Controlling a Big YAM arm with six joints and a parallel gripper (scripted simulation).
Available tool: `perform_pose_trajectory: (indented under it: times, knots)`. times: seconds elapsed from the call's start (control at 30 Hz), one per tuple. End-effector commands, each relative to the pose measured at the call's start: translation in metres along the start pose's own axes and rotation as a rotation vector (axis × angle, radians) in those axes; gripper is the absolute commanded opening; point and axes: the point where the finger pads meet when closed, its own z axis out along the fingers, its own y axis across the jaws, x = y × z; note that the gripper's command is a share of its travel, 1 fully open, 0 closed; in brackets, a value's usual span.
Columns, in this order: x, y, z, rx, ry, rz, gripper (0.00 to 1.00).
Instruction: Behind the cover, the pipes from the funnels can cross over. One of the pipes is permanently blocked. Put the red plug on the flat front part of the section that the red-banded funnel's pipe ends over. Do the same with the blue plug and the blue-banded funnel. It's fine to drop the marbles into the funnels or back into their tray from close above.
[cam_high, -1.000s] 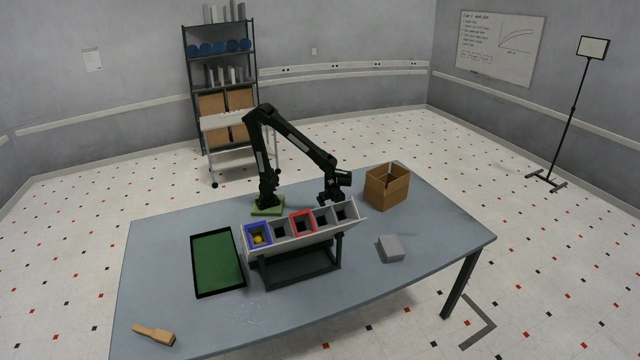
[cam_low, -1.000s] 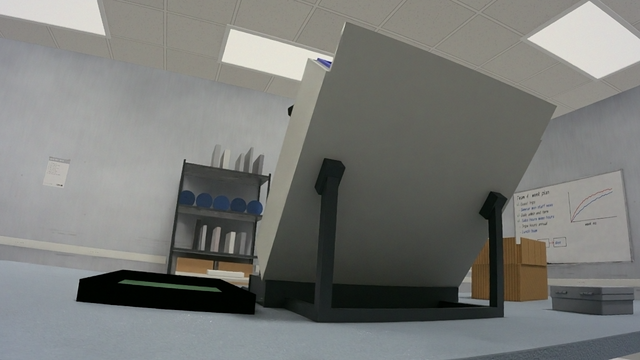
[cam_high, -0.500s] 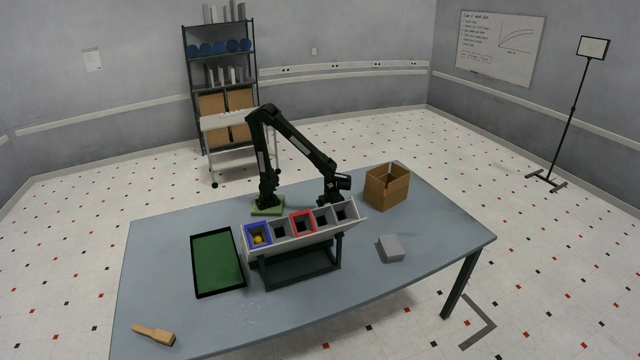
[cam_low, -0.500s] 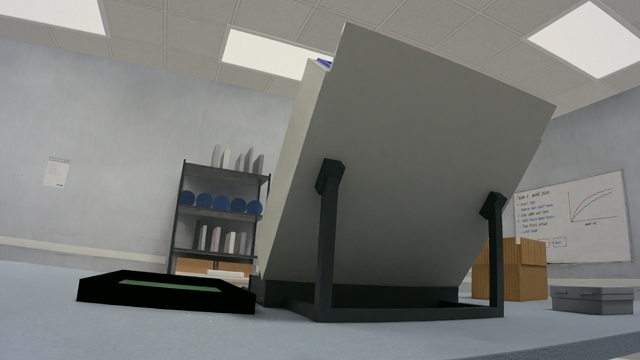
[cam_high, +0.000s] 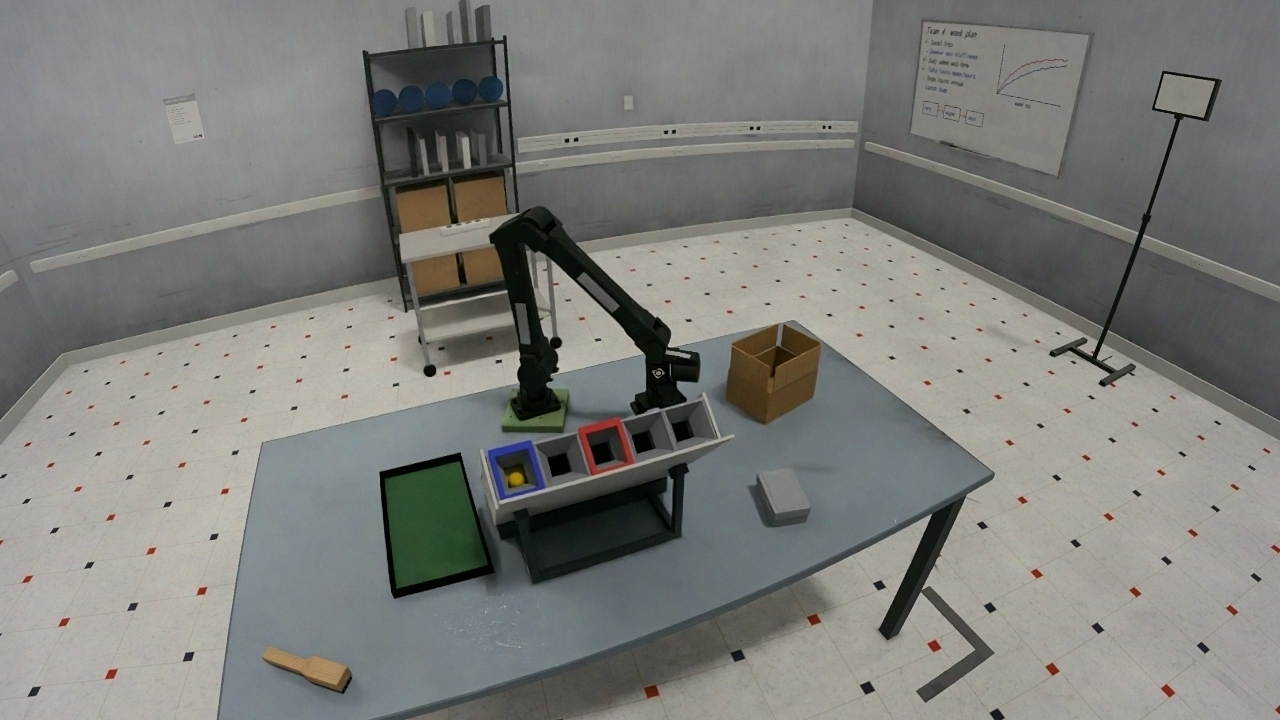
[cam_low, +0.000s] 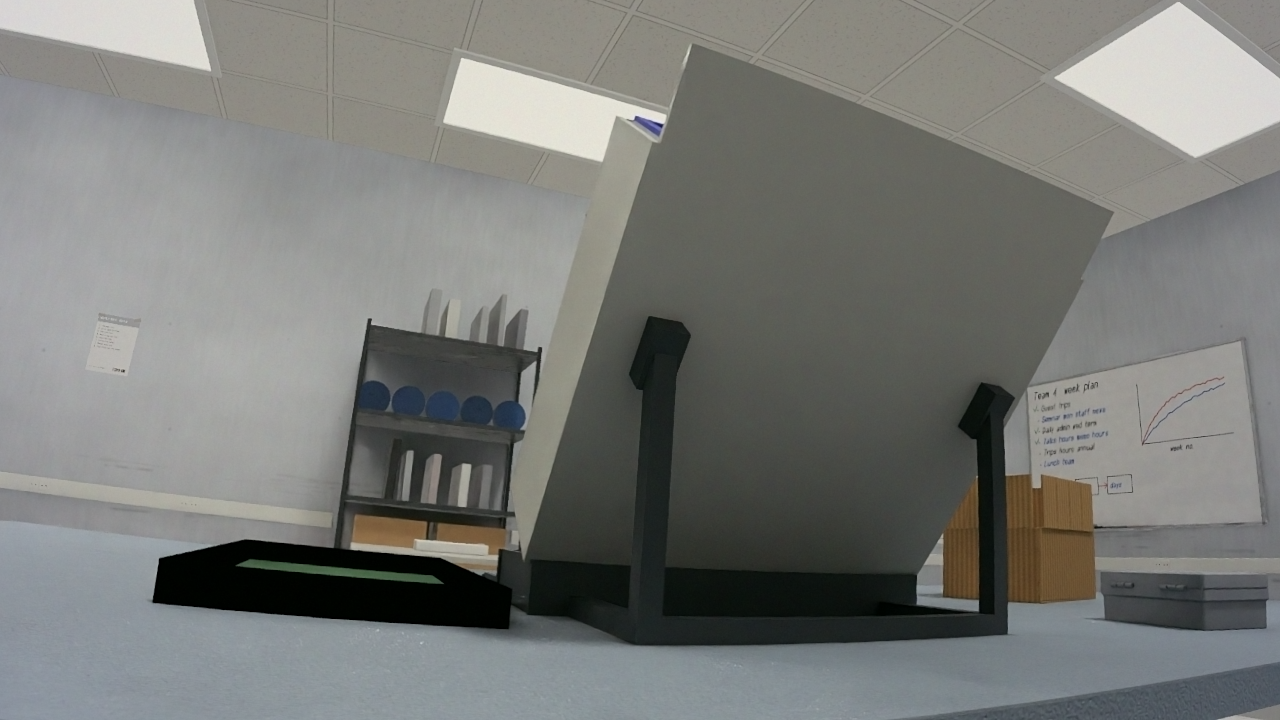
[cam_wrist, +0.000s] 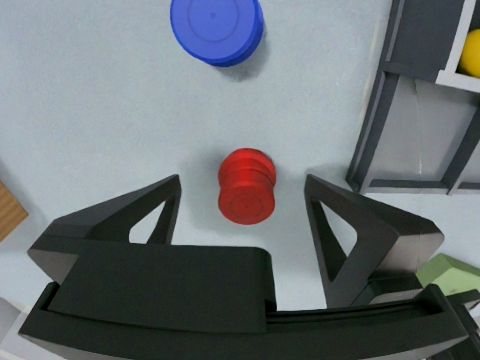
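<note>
In the wrist view the red plug stands upright on the grey table between my two open fingers, touching neither. My gripper is low over the table, behind the funnel rack. The blue plug stands farther off on the table. At the right edge are the dark sections of the rack's base, and a yellow marble lies in one section. In the top view the gripper is down behind the white funnel row, which has a blue-banded funnel holding a yellow marble and a red-banded funnel.
A green tray with a black rim lies left of the rack. A cardboard box stands right of the gripper, and its corner shows in the wrist view. A grey case and a wooden block lie nearer the front.
</note>
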Motion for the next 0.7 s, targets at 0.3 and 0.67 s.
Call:
perform_pose_trajectory:
  times: [0.3, 0.67]
  knots:
    - [-0.0024, -0.0028, 0.0036, -0.01, -0.008, 0.0, 0.87]
    - [-0.0026, -0.0026, 0.0024, 0.001, 0.001, 0.002, 0.87]
